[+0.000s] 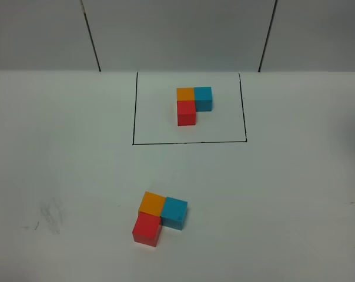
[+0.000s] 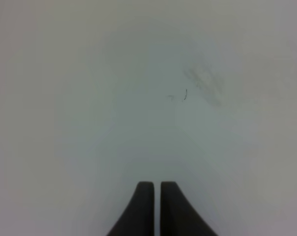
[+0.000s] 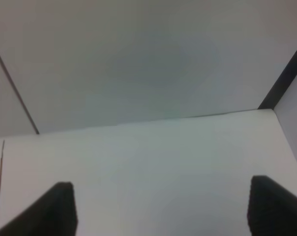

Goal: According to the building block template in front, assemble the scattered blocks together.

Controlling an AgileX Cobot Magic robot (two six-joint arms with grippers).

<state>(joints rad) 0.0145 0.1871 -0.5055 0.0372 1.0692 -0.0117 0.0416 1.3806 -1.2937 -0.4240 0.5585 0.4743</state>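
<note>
The scattered blocks [image 1: 160, 217] already copy the building block template [image 1: 193, 104], so the task looks finished, left gripper [image 2: 157, 206] pressed together, right gripper [image 3: 161, 206] spread wide, both empty.

the left wrist view shows the left gripper [image 2: 157, 196] above a white table surface [image 2: 89, 98]. its two dark fingers [image 2: 141, 211] stand side by side, with only a very thin pale line between them, so the jaws are closed and nothing is held between them. the surface in front of the gripper is plain and a little blurred. further away from the fingertips there is a small dark pen mark [image 2: 185, 94], and just beside it a faint grey smudge [image 2: 205, 83] spreads over the white surface. the mark and the smudge are well apart from the gripper.
</note>
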